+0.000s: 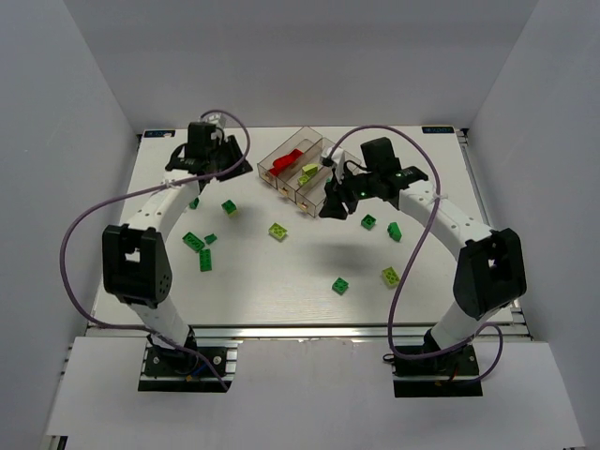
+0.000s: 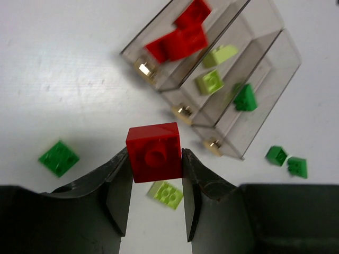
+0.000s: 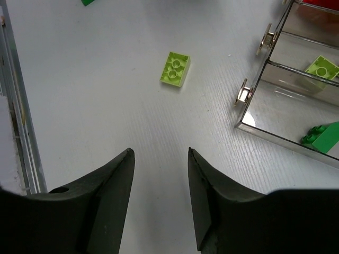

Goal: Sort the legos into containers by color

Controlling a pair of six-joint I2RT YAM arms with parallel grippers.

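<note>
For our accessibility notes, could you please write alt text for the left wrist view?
The left gripper grips a red brick over a white table. Beyond it, joined clear trays hold red bricks, pale green bricks and a dark green brick in separate compartments; loose green bricks lie around.

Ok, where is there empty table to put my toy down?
The widest bare patch is the table's near middle, between the dark green cluster on the left and the lone dark green brick. The far right corner looks bare too. It is crowded around the trays and the bricks right of them.
</note>
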